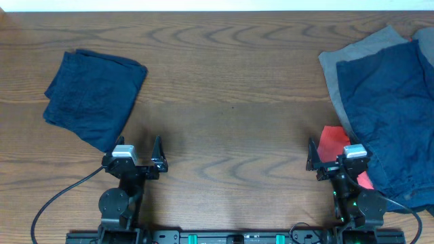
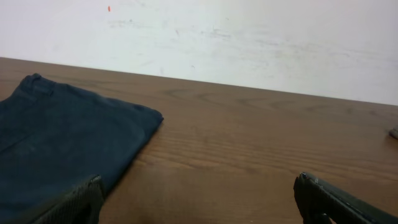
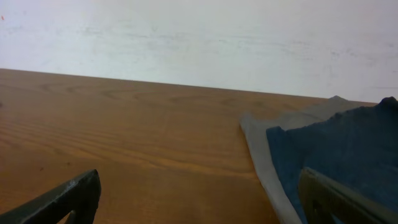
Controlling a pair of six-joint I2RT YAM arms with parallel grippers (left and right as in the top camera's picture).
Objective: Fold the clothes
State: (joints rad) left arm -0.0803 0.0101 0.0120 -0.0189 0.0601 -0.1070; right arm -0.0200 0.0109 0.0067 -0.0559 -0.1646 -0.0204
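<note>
While parked at the near edge of the counter (image 1: pixel 230 102), spread wide and gripping nothing: left claw (image 1: pixel 141 152), right claw (image 1: pixel 332 154). Folded navy shorts (image 1: pixel 95 95) lying at far left, a corner just beside the left claw. At far right, loose pile (image 1: pixel 407 169): navy garment (image 1: pixel 397 112) over grey one (image 1: pixel 352 55), red scrap (image 1: pixel 332 140) showing beside the right claw.

table (image 1: pixel 230 102): wood with visible grain, smooth, with a low satin sheen. folded navy garment (image 1: pixel 95 95): woven cloth, matt, soft, with stitched seams. grey garment (image 1: pixel 339 61), spread navy garment (image 1: pixel 397 102) and red garment (image 1: pixel 332 141): cloth, matt. fingers (image 2: pixel 329 202) of the left gripper (image 2: pixel 196 202) and right gripper (image 3: pixel 199 199): black, matt, finely textured, plastic-looking. wall (image 2: pixel 249 37): white, matt, lightly scuffed.
</note>
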